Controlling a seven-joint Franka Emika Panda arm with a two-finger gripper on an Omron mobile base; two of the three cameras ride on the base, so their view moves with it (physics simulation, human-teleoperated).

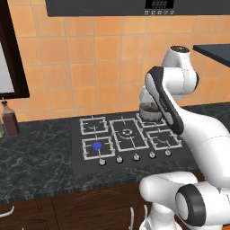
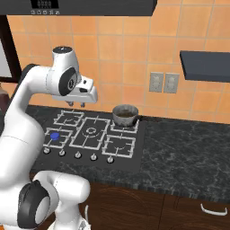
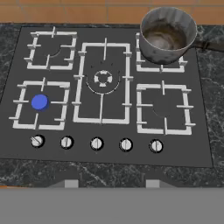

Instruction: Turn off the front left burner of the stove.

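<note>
The front left burner point(image 3: 39, 105), a small grate with a blue disc, sat at the front left corner of the stove point(image 3: 109, 153), just behind the row of five silver knobs point(image 3: 96, 143) along the stove's front edge. The leftmost knob point(image 3: 37, 141) stood directly in front of it, its line tilted while its neighbours' lines stood nearly upright, so it was probably the one to turn. A metal pot point(image 3: 168, 33) rested on the back right grate, well apart from the burner. The stove lay sunk in the dark marble table point(image 1: 40, 157). The gripper point(image 2: 77, 104) hung high above the front edge of the stove, touching nothing; whether the jaws were parted could not be told. The step in hand looked like the approach: the next move called for descending forward and left to that knob.
</note>
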